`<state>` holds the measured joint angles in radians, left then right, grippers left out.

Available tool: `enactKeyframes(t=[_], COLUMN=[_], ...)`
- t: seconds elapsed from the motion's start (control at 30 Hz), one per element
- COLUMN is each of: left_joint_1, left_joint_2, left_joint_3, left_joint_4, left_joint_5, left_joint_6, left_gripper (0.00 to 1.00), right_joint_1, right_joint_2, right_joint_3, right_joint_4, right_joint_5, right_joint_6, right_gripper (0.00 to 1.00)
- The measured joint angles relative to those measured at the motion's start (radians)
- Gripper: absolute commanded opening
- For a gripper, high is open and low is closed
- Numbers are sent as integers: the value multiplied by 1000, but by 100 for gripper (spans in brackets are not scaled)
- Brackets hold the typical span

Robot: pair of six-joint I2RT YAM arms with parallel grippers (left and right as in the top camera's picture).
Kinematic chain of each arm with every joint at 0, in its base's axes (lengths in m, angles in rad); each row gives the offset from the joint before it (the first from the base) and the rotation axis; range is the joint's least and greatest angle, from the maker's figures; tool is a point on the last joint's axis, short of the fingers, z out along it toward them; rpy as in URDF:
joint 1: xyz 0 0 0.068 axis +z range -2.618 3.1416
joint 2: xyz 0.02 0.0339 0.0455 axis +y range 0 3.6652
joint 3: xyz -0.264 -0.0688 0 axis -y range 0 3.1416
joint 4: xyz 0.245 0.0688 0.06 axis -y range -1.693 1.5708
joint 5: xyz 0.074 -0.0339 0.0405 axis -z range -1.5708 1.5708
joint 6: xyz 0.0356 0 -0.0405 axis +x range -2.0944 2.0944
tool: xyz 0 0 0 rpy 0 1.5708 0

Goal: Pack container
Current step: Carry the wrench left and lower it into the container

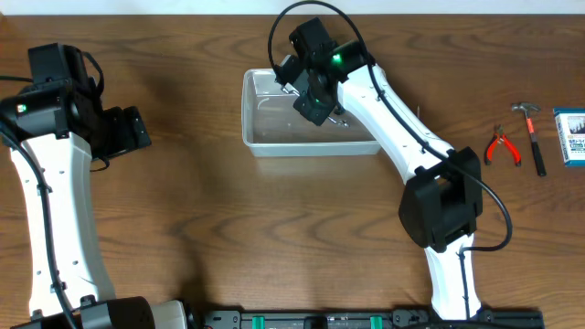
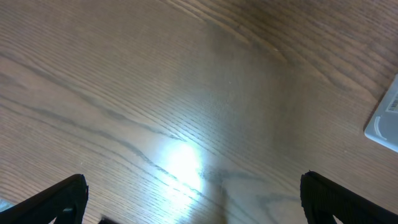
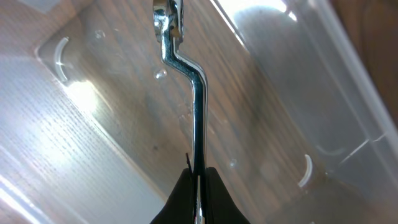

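My right tool point(image 3: 198, 182), clamped on a wrench point(image 3: 198, 112), hangs over the container point(image 1: 302, 146) — next: lower, then release it.

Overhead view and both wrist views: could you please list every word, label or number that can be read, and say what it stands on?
No text can be read in any view.
Blue-and-white box: printing on its face, too small and blurred to read.
Wrench: no legible marking.
Clear container: no label visible.
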<state>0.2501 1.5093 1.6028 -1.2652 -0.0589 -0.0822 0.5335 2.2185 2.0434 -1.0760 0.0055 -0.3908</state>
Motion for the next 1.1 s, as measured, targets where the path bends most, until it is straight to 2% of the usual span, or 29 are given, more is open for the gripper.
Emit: enactKeyframes(t=[0.67,1.1], left_joint_1=[0,0], left_joint_2=[0,0], left_joint_3=[0,0], left_joint_4=[-11,-20], left_joint_5=[0,0], left_joint_6=[0,0], left_gripper=[98,98], right_joint_1=[-45,-45], right_joint_2=[0,0], right_joint_3=[-178,-190], right_joint_4=[83,103], right_joint_5=[-10,-12], right_joint_6=[37,40], right_gripper=[4,6])
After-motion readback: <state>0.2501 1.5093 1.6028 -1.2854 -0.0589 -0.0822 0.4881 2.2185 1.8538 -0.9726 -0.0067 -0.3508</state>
